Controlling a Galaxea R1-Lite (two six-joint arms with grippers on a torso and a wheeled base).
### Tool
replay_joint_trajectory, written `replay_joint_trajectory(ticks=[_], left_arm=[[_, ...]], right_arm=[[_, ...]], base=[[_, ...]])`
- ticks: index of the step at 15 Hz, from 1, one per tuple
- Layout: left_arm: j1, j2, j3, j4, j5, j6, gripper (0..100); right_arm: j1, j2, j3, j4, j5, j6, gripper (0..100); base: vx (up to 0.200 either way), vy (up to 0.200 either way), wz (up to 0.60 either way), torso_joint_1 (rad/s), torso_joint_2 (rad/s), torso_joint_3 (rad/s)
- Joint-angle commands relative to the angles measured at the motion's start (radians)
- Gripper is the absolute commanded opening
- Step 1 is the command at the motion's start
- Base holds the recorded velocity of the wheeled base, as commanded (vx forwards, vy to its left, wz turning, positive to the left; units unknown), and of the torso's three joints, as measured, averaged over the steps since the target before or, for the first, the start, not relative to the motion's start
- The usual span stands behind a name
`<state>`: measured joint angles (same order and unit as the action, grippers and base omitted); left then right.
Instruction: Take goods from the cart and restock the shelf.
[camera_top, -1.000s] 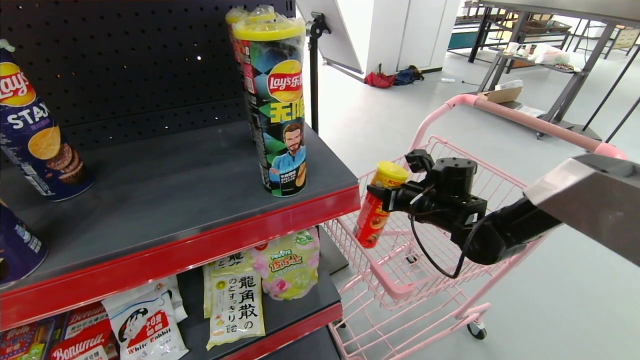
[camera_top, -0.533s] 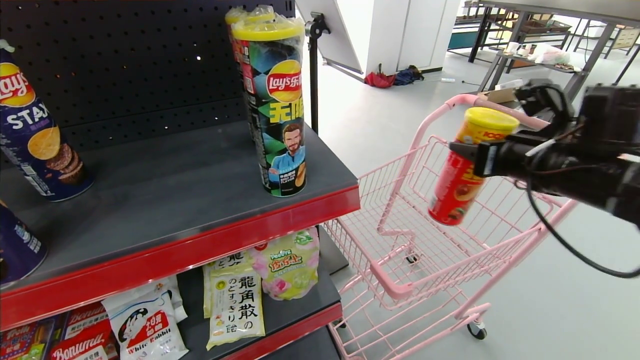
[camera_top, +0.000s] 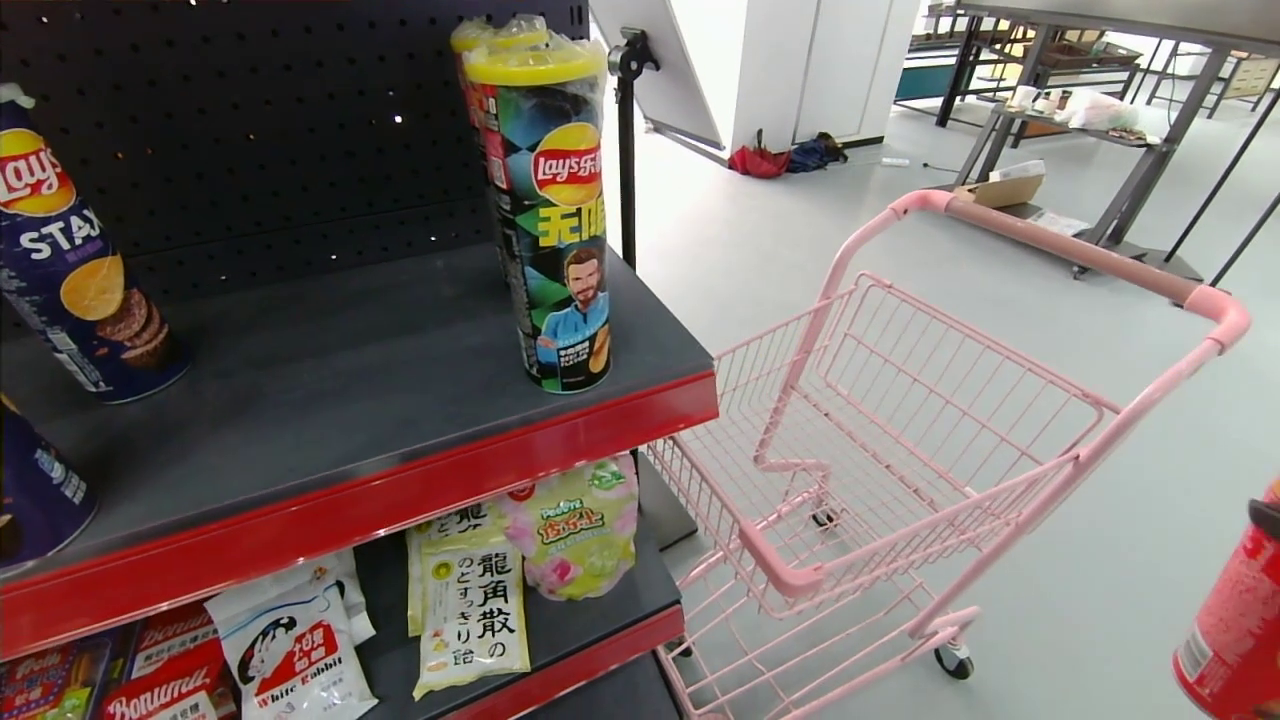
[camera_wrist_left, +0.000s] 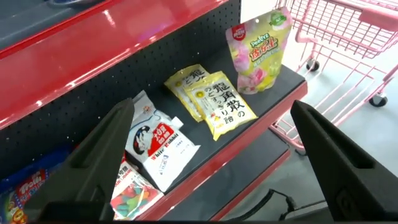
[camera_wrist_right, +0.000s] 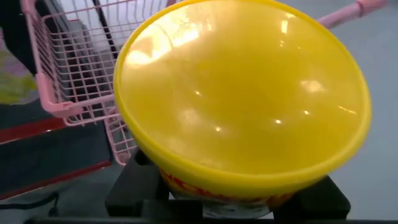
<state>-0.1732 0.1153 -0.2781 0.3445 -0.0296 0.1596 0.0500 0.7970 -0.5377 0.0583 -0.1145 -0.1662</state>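
Observation:
A red chip can (camera_top: 1232, 625) with a yellow lid (camera_wrist_right: 242, 93) hangs at the head view's lower right edge, outside the pink cart (camera_top: 900, 380). My right gripper (camera_wrist_right: 217, 196) is shut on it just under the lid, one black finger on each side. The grey top shelf (camera_top: 350, 370) with a red front edge holds a tall green-and-black chip can (camera_top: 560, 220) near its right corner. The cart's basket looks bare. My left gripper (camera_wrist_left: 211, 109) is open in front of the lower shelf (camera_wrist_left: 249, 134), fingers wide apart with nothing between them.
Blue chip cans (camera_top: 70, 250) stand at the top shelf's left. Snack bags lie on the lower shelf: yellow ones (camera_wrist_left: 214, 99), a green-pink one (camera_wrist_left: 258, 50), a white one (camera_wrist_left: 158, 146). A black pole (camera_top: 628, 150) rises at the shelf's right end. Open floor lies past the cart.
My right arm carried the red can from over the cart's near side up and rightward, then down to the lower right edge of the head view. The shelf goods have not moved.

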Motion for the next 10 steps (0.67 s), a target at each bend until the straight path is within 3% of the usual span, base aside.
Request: replay_joint_trajectory(ticks=[1,10], left_arm=[[0.0,-0.005,0.002,-0.001,-0.001,0.0,100],[0.0,-0.013,-0.01,-0.005,0.008,0.0,100]], right_arm=[[-0.042,-0.111,0.033,0.006,-0.002,-0.006,0],[-0.038,-0.099,0.015,0.006,0.016,-0.023,0]], base=[[0.0,0.0,0.0,0.041,-0.17,-0.119],[0.0,0.0,0.0,0.191,-0.53,-0.338]])
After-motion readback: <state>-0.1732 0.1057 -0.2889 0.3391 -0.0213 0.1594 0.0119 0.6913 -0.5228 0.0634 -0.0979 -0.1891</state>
